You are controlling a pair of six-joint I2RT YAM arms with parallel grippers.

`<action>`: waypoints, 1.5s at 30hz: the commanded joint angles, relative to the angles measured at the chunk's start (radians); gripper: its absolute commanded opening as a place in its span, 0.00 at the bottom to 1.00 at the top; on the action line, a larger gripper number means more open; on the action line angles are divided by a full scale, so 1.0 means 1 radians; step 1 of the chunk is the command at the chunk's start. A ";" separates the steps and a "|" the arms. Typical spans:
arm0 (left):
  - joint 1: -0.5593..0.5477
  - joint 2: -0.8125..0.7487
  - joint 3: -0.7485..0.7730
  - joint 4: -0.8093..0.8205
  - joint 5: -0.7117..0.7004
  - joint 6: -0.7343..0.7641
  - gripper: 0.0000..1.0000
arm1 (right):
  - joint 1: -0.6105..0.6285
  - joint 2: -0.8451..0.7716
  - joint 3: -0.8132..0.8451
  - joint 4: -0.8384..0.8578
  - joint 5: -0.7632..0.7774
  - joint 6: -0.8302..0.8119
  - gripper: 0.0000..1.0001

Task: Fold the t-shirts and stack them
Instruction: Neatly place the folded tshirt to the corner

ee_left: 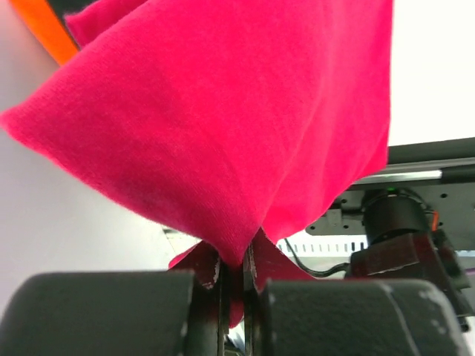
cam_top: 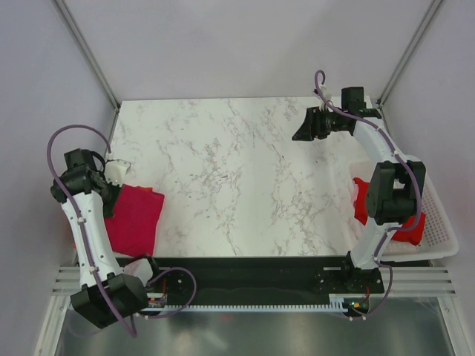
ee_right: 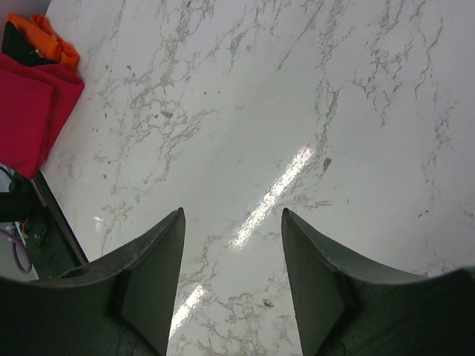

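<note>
The left gripper (ee_left: 231,271) is clenched on what seems a fold of 1 pink t-shirt (ee_left: 223,126), which spreads beyond its fingertips at the table's (cam_top: 223,170) left edge. The right gripper (ee_right: 231,216) gapes above the far right corner.

We see a pink shirt (cam_top: 135,219) at the table's (cam_top: 223,170) left edge, a red shirt (cam_top: 360,199) in the right-hand basket (cam_top: 444,239).

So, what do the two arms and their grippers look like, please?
The left arm and the right arm have white links and bulky black joint housings. A purple cable loops along each. The left gripper and the right gripper have matte black fingers.
</note>
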 commanded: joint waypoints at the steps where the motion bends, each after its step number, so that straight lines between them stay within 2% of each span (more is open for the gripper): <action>1: 0.073 0.027 0.028 0.064 -0.056 0.097 0.02 | 0.014 0.006 0.019 0.031 -0.045 -0.010 0.62; 7: 0.184 0.132 0.033 0.201 -0.045 0.129 0.02 | 0.028 -0.008 -0.015 0.062 -0.043 0.010 0.62; 21: 0.251 0.382 0.070 0.350 -0.053 0.040 0.02 | 0.052 0.000 -0.012 0.107 -0.029 0.068 0.61; 29: 0.299 0.334 0.030 0.370 -0.048 0.008 0.02 | 0.060 0.006 -0.018 0.120 -0.020 0.084 0.61; 45: 0.319 0.353 -0.033 0.413 -0.166 -0.150 0.02 | 0.071 0.052 0.029 0.133 -0.025 0.105 0.61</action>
